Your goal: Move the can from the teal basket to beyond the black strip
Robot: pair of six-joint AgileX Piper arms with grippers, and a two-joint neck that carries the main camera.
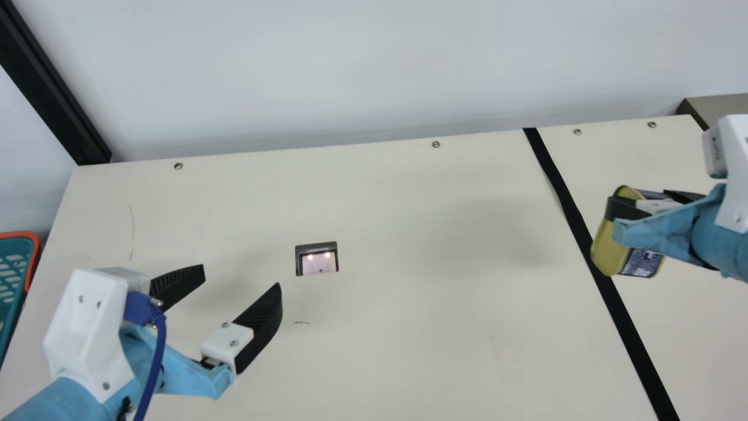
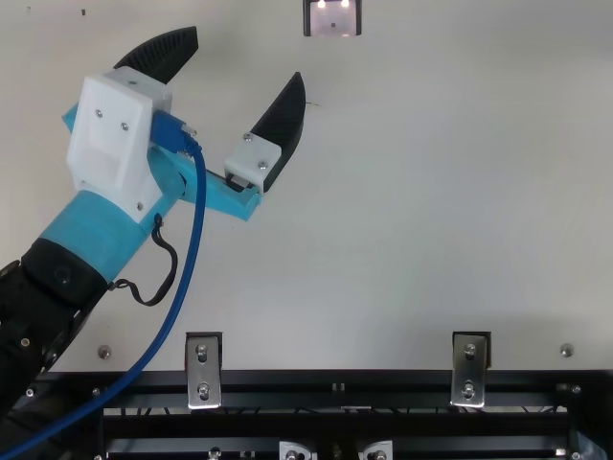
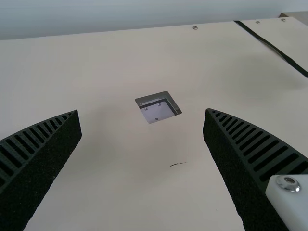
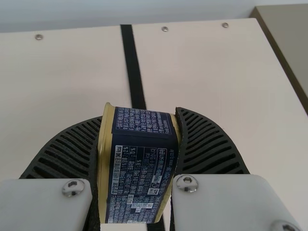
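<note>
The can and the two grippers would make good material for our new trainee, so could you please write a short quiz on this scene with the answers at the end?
1. Multiple choice: Where is the can?
A) Lying on the table
B) Between the fingers of the right gripper
C) Behind the table

2. True or false: The fingers of the left gripper stand apart with nothing held between them.

3. Fill in the blank: At the left edge of the main view, the teal basket has a rim coloured ____.

Key: 1. B; 2. true; 3. orange
</note>
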